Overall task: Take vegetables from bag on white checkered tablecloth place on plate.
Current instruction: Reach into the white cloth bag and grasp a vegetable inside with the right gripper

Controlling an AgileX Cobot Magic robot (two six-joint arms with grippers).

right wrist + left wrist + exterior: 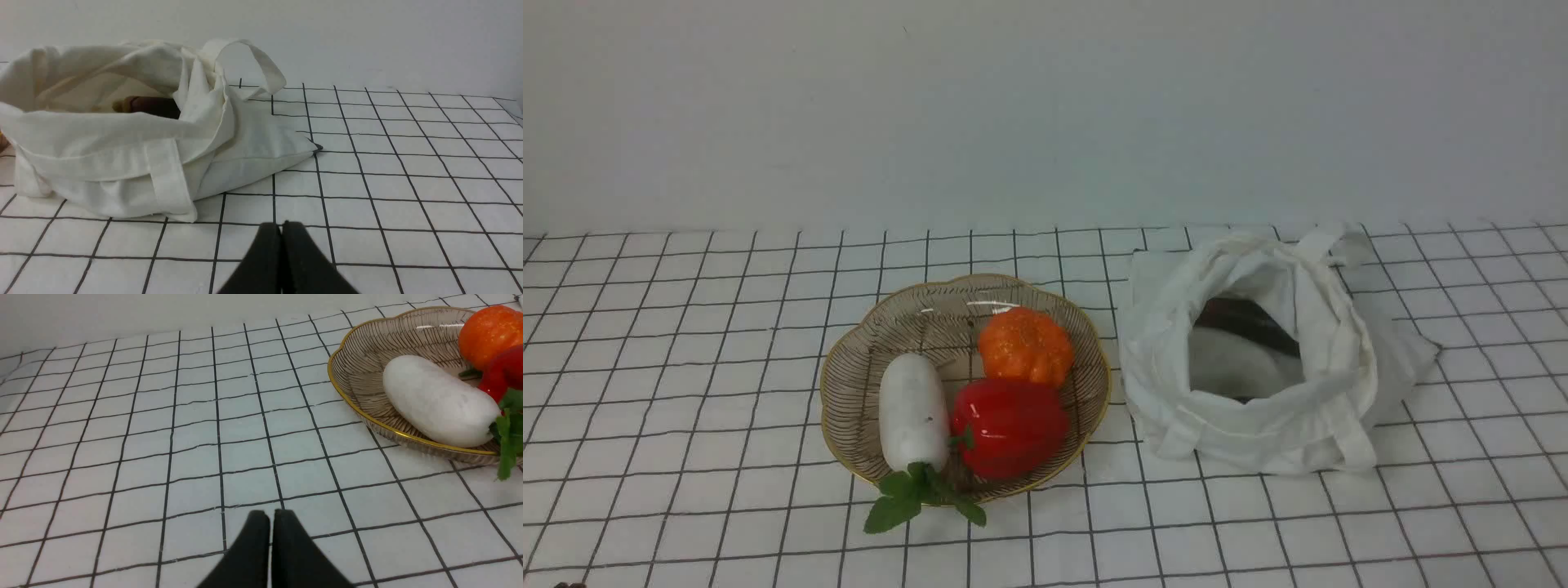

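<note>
Left gripper (271, 516) and right gripper (281, 228) both closed, empty. Eggplant (1250, 320) sits deep in floppy bag (122, 163) ahead of right gripper; cloth could get pinched too.

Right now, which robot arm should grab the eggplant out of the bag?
Probably the right. The right gripper, shut, faces the open bag, where the eggplant peeks out. The left gripper, also shut, faces the plate, away from the bag.

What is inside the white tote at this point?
Part of a dark eggplant shows inside the bag; the rest is covered by cloth folds, and anything beneath is hidden.
</note>
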